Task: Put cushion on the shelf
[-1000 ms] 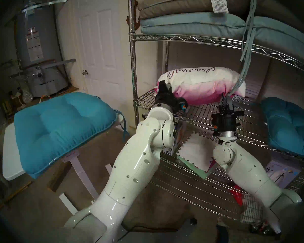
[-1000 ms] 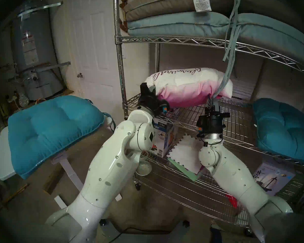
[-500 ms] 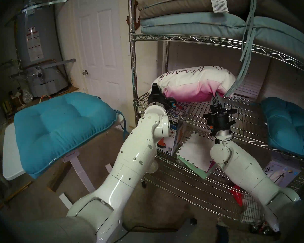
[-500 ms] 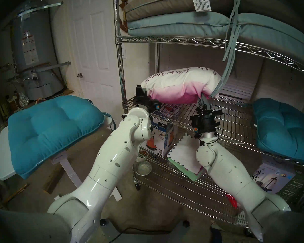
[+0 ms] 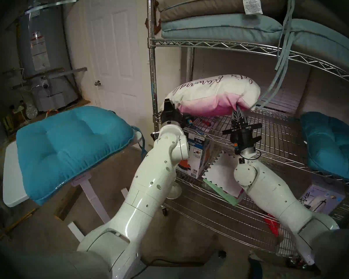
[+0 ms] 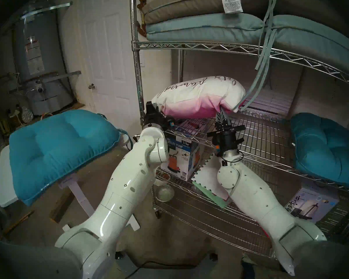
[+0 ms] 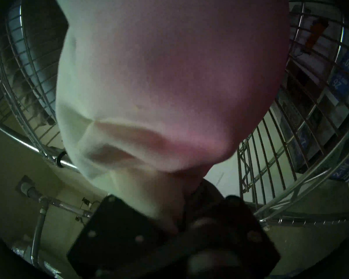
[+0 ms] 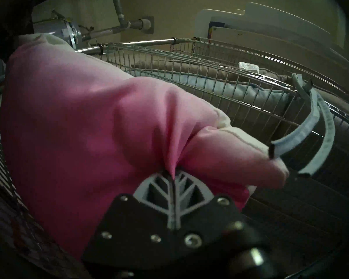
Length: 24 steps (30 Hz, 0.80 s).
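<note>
Both pincers, left pincer (image 5: pixel 168 105) and right pincer (image 5: pixel 237 112), each clamping a fold of the cushion (image 5: pixel 214 95), are shifting it toward the shelf's (image 5: pixel 270 143) left edge, still unseated.

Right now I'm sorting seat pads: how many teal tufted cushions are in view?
2. One teal cushion lies on the white table at left; another sits on the wire shelf at right. Others may be hidden.

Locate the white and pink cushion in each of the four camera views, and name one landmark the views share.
Head stereo left: the cushion sits centre-right, above the wire tier.
Head stereo right: cushion at centre.
Left wrist: cushion fills the upper middle.
Right wrist: cushion fills the left half.
Shared landmark: the chrome wire shelf, in all four.
</note>
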### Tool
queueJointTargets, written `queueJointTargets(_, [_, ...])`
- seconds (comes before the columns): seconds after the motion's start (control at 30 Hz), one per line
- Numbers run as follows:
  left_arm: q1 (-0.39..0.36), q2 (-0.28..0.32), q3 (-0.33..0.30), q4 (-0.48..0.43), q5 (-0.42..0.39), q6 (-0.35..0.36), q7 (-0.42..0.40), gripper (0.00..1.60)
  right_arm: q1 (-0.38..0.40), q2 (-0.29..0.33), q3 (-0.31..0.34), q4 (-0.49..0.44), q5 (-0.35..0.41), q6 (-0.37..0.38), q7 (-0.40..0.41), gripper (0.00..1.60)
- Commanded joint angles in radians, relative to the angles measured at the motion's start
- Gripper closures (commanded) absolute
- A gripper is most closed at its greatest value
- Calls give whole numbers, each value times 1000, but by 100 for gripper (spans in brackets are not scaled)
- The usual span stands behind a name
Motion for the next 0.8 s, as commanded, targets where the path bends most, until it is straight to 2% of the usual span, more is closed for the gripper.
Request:
queueJointTargets(0.0, [43,-1,0,-94,11,33,-10,0,-37,0,15,-13,23,38,-3,0])
queueJointTargets(0.4, [83,14,8,-185,34,53,-70,0,-66,1,16,-58,17,65,6,0])
queueJointTargets(0.77, [132,25,52,-270,77,90,-154,0,-95,7,9,-94,2,107,17,0])
